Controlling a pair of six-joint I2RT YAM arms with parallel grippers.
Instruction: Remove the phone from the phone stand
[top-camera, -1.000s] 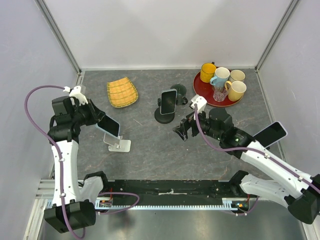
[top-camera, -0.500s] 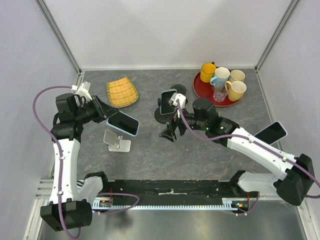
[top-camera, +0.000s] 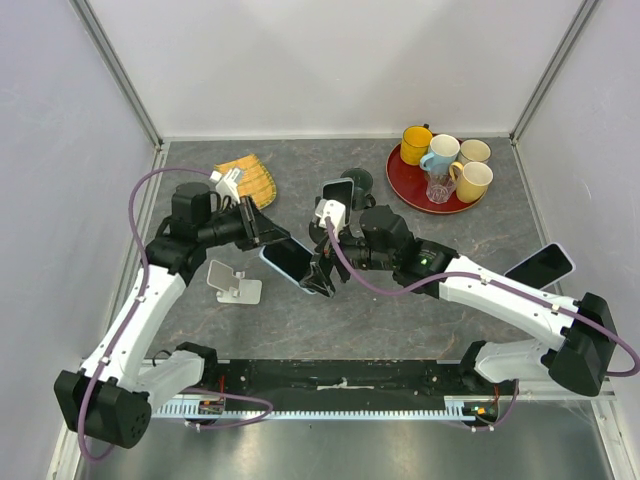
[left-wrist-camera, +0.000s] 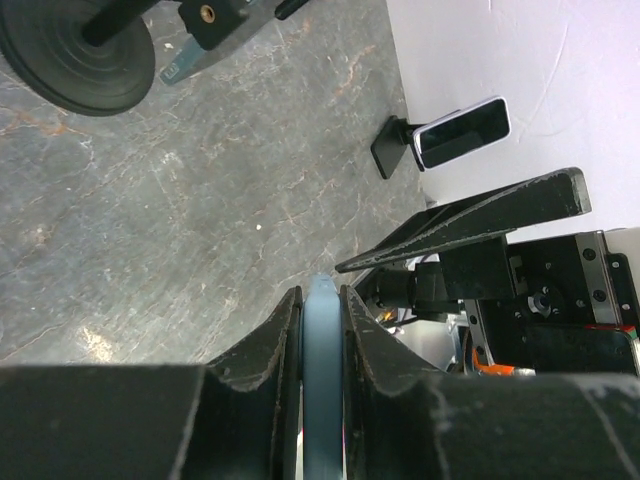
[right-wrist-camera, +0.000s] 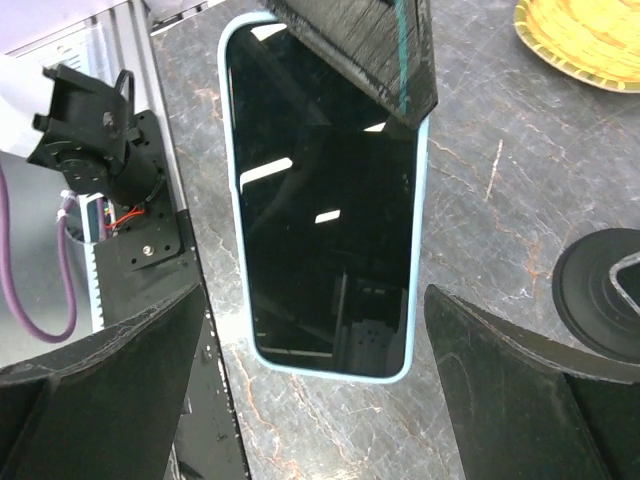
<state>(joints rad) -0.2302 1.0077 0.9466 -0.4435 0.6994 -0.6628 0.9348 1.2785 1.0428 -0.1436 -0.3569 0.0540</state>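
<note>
My left gripper (top-camera: 262, 228) is shut on a phone in a light blue case (top-camera: 290, 260) and holds it in the air over the middle of the table. In the left wrist view the phone's edge (left-wrist-camera: 322, 380) sits clamped between the two fingers. The white phone stand (top-camera: 233, 284) stands bare on the table, to the left of the phone. My right gripper (top-camera: 322, 275) is open at the phone's free end. In the right wrist view the phone (right-wrist-camera: 325, 200) lies screen up between the two spread fingers (right-wrist-camera: 100, 390), untouched.
A second phone stands on a black round stand (top-camera: 337, 200) behind the grippers. A third phone on a stand (top-camera: 540, 267) is at the right. A yellow woven basket (top-camera: 245, 183) lies back left. A red tray (top-camera: 400, 180) with several mugs is back right.
My left arm has carried the phone off the white stand and rightward to the table's middle. My right arm has swung left and its open gripper now meets the phone's free end.
</note>
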